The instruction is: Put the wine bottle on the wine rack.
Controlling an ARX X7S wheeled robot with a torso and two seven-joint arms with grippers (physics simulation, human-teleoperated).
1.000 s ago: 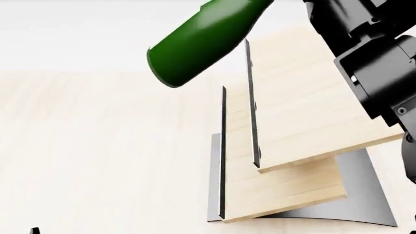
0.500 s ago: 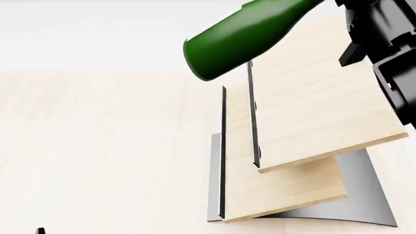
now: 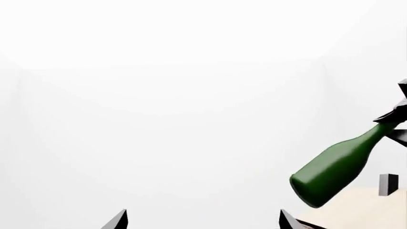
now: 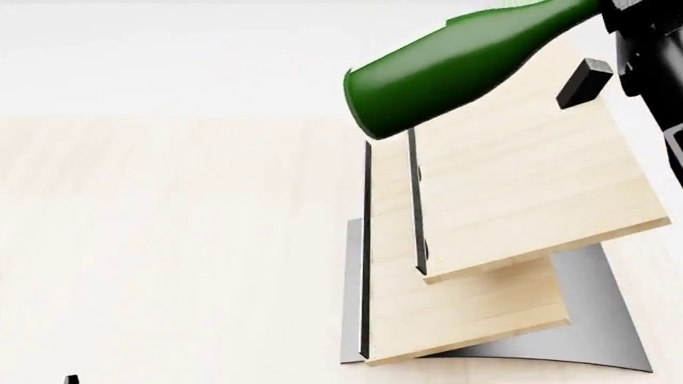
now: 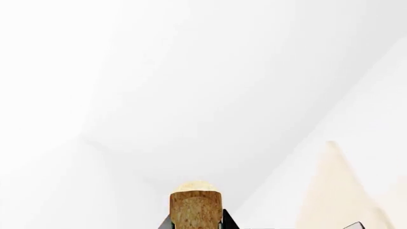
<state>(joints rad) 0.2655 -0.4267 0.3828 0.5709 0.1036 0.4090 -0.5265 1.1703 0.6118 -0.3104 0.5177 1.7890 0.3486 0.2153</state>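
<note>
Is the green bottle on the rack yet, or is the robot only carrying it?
Not yet. Picking it up is done: the right gripper holds the wine bottle by its neck, tilted in the air above the wine rack. Left to do: lower it onto a board and let go. The left gripper is open and empty.

A pale, light-wood tabletop (image 4: 160, 240) with faint grain spreads across the lower part of the head view; behind it rises a plain white backdrop (image 4: 160, 56), which also fills most of both wrist views
</note>
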